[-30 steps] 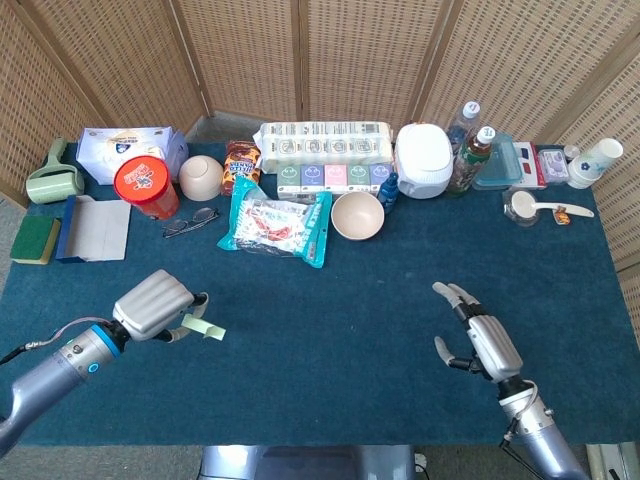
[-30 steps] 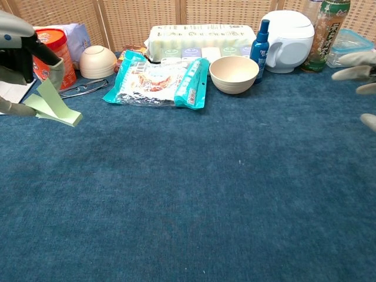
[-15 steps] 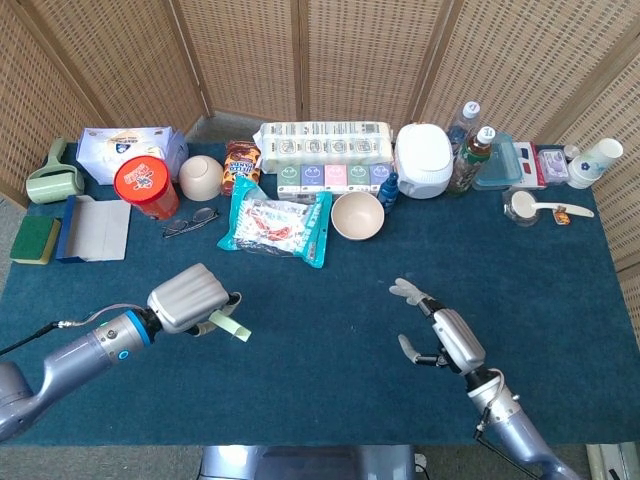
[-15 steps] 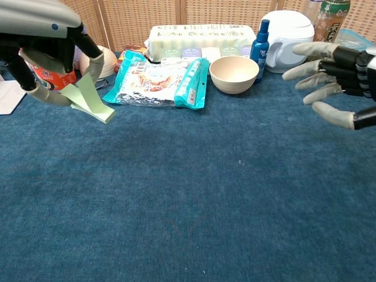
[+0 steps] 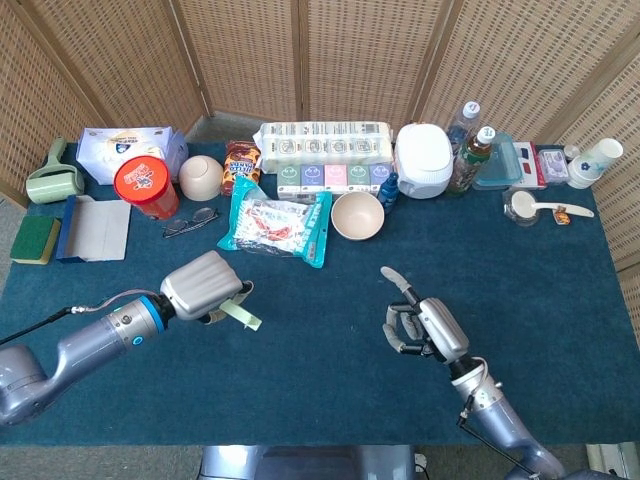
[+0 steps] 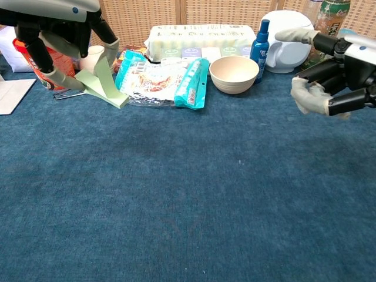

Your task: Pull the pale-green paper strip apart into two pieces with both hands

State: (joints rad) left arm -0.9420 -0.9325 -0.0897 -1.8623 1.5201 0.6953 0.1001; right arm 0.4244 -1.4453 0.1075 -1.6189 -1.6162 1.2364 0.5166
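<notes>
My left hand [image 5: 203, 287] [image 6: 64, 29] holds the pale-green paper strip [image 5: 240, 315] [image 6: 101, 85] above the blue table, left of centre. The strip sticks out to the right of the fingers and hangs folded below them in the chest view. My right hand [image 5: 425, 325] [image 6: 332, 64] hovers right of centre, well apart from the strip. Most of its fingers are curled in, one points forward, and it holds nothing.
A teal snack bag [image 5: 275, 225], a beige bowl [image 5: 357, 215], glasses [image 5: 190, 222], a red tub [image 5: 146, 185], a box of rolls [image 5: 325, 145], a white cooker [image 5: 422, 160] and bottles [image 5: 470, 150] fill the back half of the blue table [image 5: 330, 390].
My left hand has carried the strip rightward toward the table's middle. My right hand has moved left and curled most of its fingers in.
</notes>
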